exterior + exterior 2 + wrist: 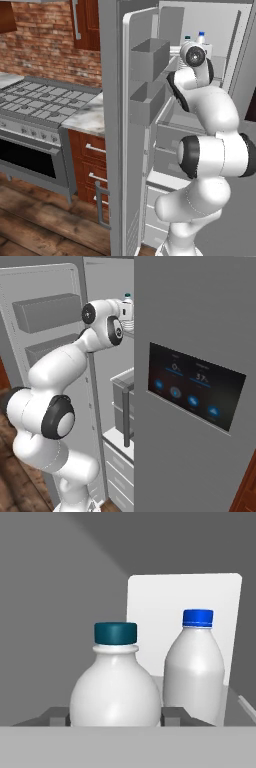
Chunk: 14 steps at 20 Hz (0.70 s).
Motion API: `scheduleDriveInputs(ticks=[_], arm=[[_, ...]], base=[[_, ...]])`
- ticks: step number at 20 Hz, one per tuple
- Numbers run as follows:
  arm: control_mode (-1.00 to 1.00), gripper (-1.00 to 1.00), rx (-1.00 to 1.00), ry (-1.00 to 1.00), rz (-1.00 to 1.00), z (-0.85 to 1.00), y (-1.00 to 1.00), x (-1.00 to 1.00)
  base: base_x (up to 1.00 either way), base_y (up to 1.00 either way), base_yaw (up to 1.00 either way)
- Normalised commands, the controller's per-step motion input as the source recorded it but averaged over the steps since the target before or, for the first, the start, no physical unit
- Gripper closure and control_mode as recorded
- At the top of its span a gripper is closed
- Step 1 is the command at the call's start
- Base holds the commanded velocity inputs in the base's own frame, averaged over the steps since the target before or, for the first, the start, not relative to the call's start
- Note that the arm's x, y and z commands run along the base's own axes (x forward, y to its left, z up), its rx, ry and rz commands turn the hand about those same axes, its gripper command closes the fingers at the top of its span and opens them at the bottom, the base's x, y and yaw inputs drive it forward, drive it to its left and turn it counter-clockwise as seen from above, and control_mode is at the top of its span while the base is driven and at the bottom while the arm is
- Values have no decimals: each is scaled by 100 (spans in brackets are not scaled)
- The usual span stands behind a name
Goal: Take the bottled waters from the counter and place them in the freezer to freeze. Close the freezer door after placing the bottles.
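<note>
My gripper [115, 718] is shut on a bottled water with a teal cap [115, 687]; its fingertips [172, 714] press the bottle's lower sides. A second bottled water with a blue cap [194, 667] stands upright just behind and to the right, on an upper shelf inside the freezer [200, 22]. From the left base view both caps [201, 36] peek over the arm's wrist. The right base view shows the gripper [128, 312] reaching into the open compartment. The freezer door [125, 150] stands wide open to the left, with boxy bins [149, 57] on its inner face.
The marble counter [87, 116] and the gas stove [35, 100] lie left of the open door. The neighbouring closed grey door with a dark display [195, 386] borders the compartment on the right. Pale drawers [120, 401] sit below the shelf.
</note>
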Motion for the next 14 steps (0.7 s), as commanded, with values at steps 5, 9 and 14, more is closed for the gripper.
scheduleDriveInputs(ticks=[5,9,14], arm=[[-100,-100,0,0,0,0,0,-10],[-100,-100,0,0,0,0,0,-9],[-100,-100,0,0,0,0,0,-5]], base=[[0,0,0],[0,0,0],[0,0,0]])
